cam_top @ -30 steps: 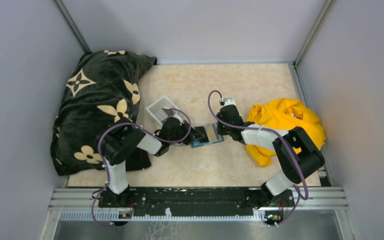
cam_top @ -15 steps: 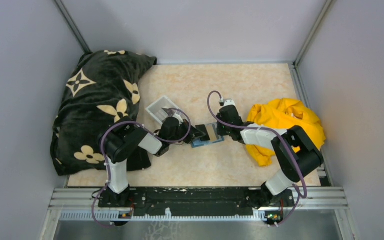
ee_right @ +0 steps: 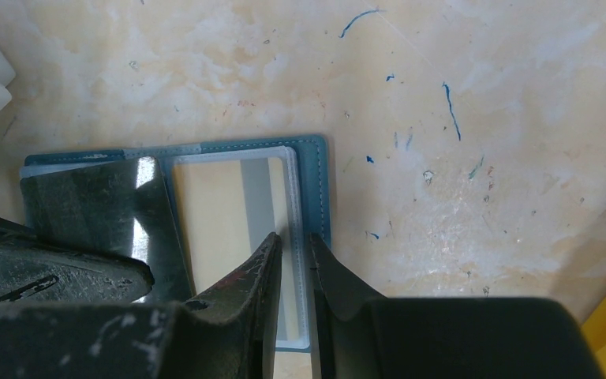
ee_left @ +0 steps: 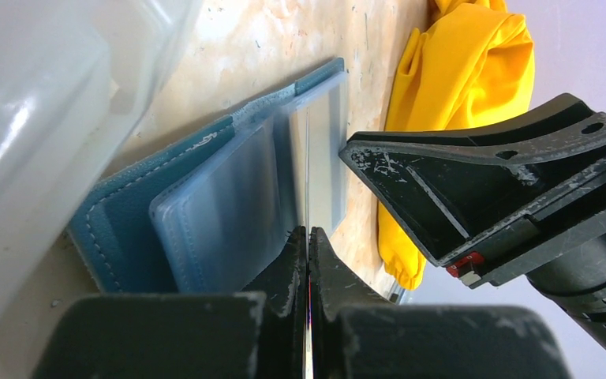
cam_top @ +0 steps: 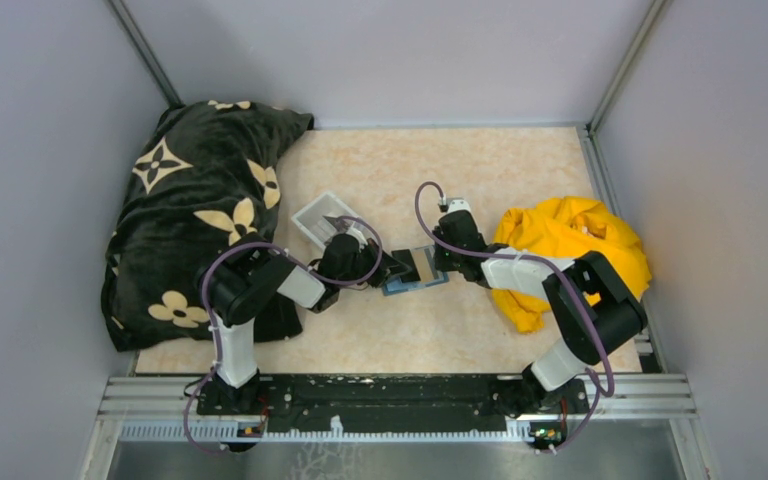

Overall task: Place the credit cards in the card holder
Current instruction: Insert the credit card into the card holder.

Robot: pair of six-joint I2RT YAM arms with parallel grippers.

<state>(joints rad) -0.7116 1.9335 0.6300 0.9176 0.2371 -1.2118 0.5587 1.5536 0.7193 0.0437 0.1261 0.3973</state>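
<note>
The teal card holder (cam_top: 415,272) lies open on the table, its clear sleeves up (ee_right: 316,178). A yellow-tan credit card (ee_right: 217,217) sits in the right sleeve. My left gripper (cam_top: 397,266) is shut on a black, glossy credit card (ee_right: 95,205), which shows edge-on (ee_left: 308,158) in the left wrist view. That card slants over the holder's left half (ee_left: 126,221). My right gripper (ee_right: 293,237) is slightly open at the holder's right sleeve edge, with the stitched clear rim between its fingers (ee_right: 264,260).
A clear-white plastic tray (cam_top: 318,218) stands just behind the left gripper. A black flower-print blanket (cam_top: 200,190) fills the left side. A yellow cloth (cam_top: 570,240) lies bunched on the right, beside the right arm. Grey walls enclose the table.
The left arm has shifted slightly, and the held card is tilted a little differently over the holder. The right gripper has not moved.
</note>
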